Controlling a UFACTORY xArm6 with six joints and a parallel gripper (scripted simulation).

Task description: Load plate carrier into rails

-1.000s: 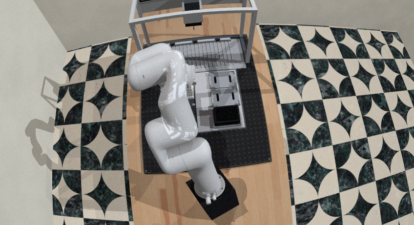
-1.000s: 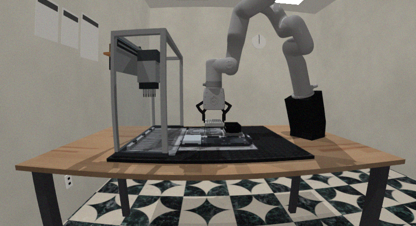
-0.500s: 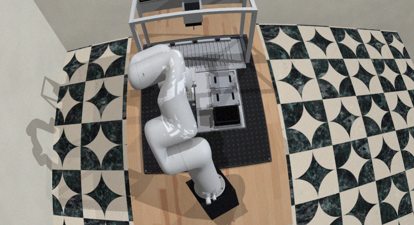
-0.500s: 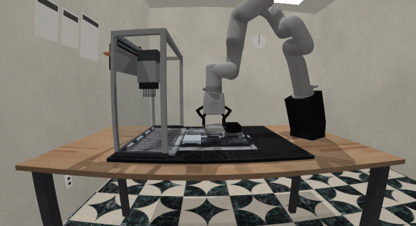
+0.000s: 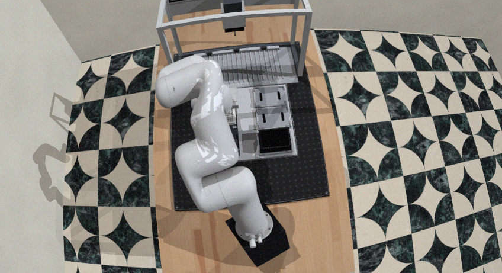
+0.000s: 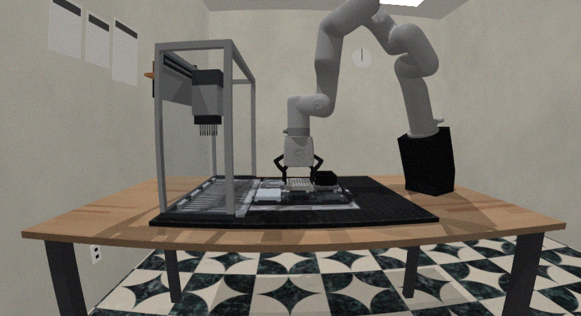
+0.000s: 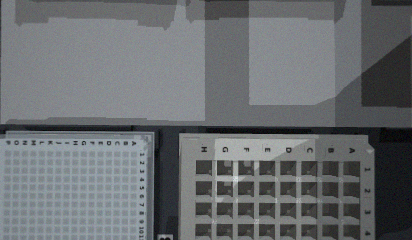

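Note:
My gripper (image 6: 299,177) is shut on C15 (image 6: 299,183), the 96-well plate, and holds it level and low over the carrier PC7 (image 6: 303,197) on the apron. In the wrist view C15 (image 7: 275,187) fills the lower right, with its A1 corner at the top right; my fingers are out of frame. C16 (image 7: 73,187), the 384-well plate, lies on the carrier just left of it, and shows white in the side view (image 6: 267,194). C51 (image 5: 275,138), the black deep-well block, sits in nest S1. My arm hides most of the carrier in the top view.
Nests S2 (image 5: 273,117) and S3 (image 5: 269,96) stand empty beside the apron. The loading rails (image 5: 246,67) lie under the instrument frame (image 6: 195,121), with its pipetting head (image 6: 207,105) hanging above. The grey apron (image 7: 103,70) stretches beyond the plates.

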